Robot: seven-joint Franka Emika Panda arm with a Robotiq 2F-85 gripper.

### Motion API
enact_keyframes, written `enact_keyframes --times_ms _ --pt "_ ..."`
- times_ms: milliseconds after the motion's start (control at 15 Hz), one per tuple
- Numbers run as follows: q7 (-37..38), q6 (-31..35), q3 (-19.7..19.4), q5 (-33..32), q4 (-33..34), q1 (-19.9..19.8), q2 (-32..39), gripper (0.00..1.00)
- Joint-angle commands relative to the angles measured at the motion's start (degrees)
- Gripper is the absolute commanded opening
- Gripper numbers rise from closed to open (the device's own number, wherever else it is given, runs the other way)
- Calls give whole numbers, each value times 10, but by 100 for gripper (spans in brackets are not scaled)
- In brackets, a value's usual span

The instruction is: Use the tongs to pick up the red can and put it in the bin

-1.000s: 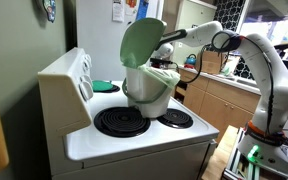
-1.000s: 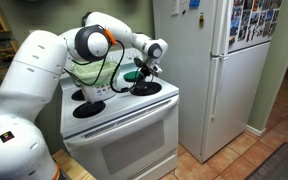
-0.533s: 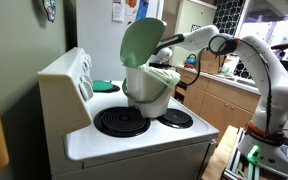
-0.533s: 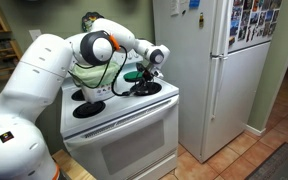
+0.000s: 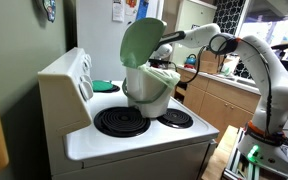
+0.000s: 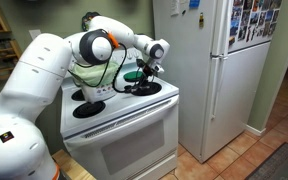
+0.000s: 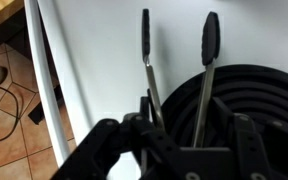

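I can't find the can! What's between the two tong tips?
No can. In the wrist view, only bare white stovetop shows between the tips of the tongs, with the black burner lower down.

Arm [image 6: 44, 90] extended fwd, elbow bent. Wrist [image 6: 156, 48] angled downward. Gripper [image 7: 189, 135] pointed down, fingers [image 7: 109, 145] held partway apart; tongs [image 7: 149, 60] clasped btwn them, projecting ahead of fingertips, prongs spread.

An exterior view sits close at the stove's [image 5: 134, 140] front corner looking across to the bin [image 5: 149, 85], an exterior view stands farther back facing the oven door [image 6: 124, 145] and fridge [image 6: 209, 70], both sharing the stove top, while the wrist view looks closely down the tongs [image 7: 147, 45] onto a burner [image 7: 254, 100].
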Motion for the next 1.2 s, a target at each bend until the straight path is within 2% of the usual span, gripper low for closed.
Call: enact_keyframes --times_ms 0,67,400,600,933,1133 --pt "7 -14 1 -9 16 -1 -12 93" --pt "3 -18 3 -6 22 -3 -6 100" --pt "-10 -39 18 29 40 -18 35 100" --pt "-4 -29 14 27 35 -16 26 100" --pt "-3 -17 -8 -50 -24 16 -101 100" --pt "7 -25 -13 -115 -23 35 -162 100"
